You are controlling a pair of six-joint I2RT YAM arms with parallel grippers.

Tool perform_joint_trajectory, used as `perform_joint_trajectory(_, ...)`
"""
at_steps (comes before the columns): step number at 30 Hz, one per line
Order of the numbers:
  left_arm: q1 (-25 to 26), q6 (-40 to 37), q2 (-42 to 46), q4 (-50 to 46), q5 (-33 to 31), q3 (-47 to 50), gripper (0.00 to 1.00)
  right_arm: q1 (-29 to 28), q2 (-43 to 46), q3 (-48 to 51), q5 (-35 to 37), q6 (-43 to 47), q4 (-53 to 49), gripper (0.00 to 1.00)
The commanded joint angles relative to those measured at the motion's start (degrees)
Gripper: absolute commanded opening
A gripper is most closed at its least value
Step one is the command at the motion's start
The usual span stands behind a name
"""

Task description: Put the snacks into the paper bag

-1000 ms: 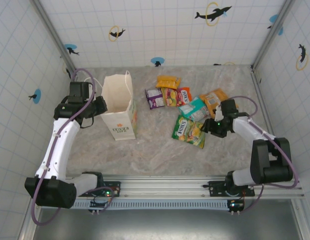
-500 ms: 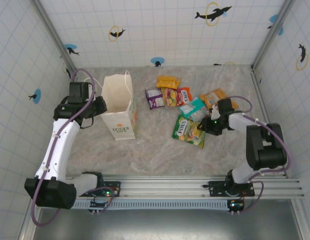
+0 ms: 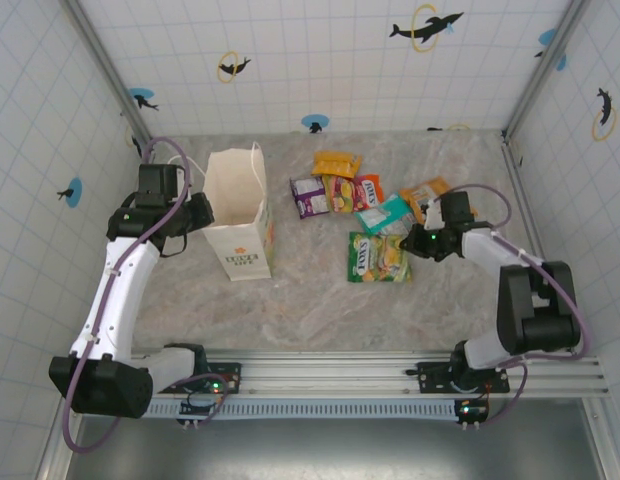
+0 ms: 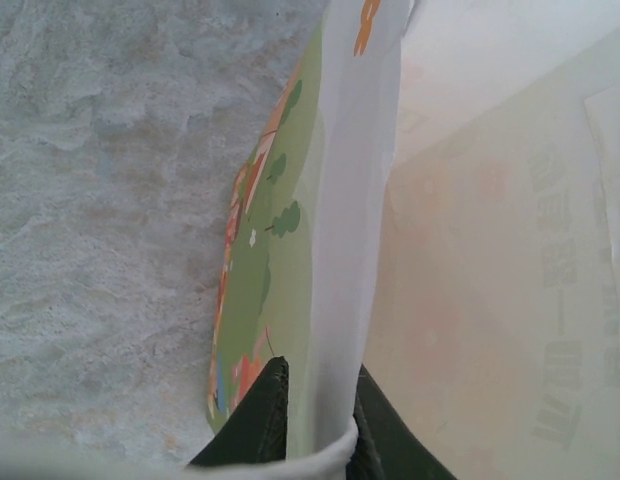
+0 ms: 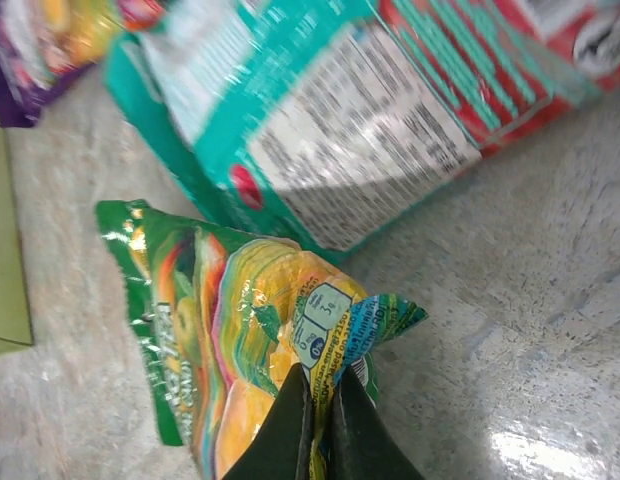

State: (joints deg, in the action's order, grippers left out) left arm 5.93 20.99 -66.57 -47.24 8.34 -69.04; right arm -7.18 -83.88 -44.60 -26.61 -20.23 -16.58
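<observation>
The bag [image 3: 238,212] stands upright left of centre, mouth open to the ceiling. The left gripper [image 4: 315,405] pinches its wall at the rim. To its right the snacks [image 3: 340,185] lie on the grey marbled table [image 3: 310,310] (a loose cluster, some overlapping). The right gripper [image 5: 322,400] is clamped tight on a corner of the green packet [image 5: 230,340], just beside a teal packet [image 5: 320,130]. The walls [image 3: 320,60] are white tile with dolphin stickers.

I see a white paper bag [image 3: 237,215] with green-orange print, a green packet [image 3: 379,257] swirled yellow, a teal packet [image 3: 383,215], a purple packet [image 3: 309,196], all on my grey-marbled table [image 3: 310,310].
</observation>
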Motion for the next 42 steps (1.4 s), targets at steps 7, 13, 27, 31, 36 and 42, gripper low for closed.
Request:
perform_joint_trajectory(7,-0.3,-1.8,2.1,-1.5,1.3,-4.2,0.47,-5.4,14.7,-1.9,6.2,4.2,4.6,0.0)
perform_joint_trajectory(13,-0.3,-3.1,2.7,-3.5,0.3,-6.9,0.57,-9.5,17.4,-6.9,8.4,6.7,5.9,0.0)
perform_joint_trajectory(27,-0.3,-11.6,6.5,-4.1,8.3,-12.9,0.61,-21.3,19.1,-14.0,5.4,21.4,11.0,0.0)
perform_joint_trajectory(31,-0.3,-16.6,10.6,-1.9,12.2,-11.7,0.63,-23.7,18.7,-16.2,0.8,27.3,10.0,0.0)
perform_joint_trajectory(36,-0.3,-23.4,15.1,0.2,20.7,-8.3,0.7,-25.3,17.6,-19.5,-4.0,30.1,9.0,0.0)
perform_joint_trajectory(42,-0.3,-28.1,15.3,-0.2,33.3,-5.7,0.7,-27.5,17.7,-21.7,-7.6,32.4,8.6,0.0)
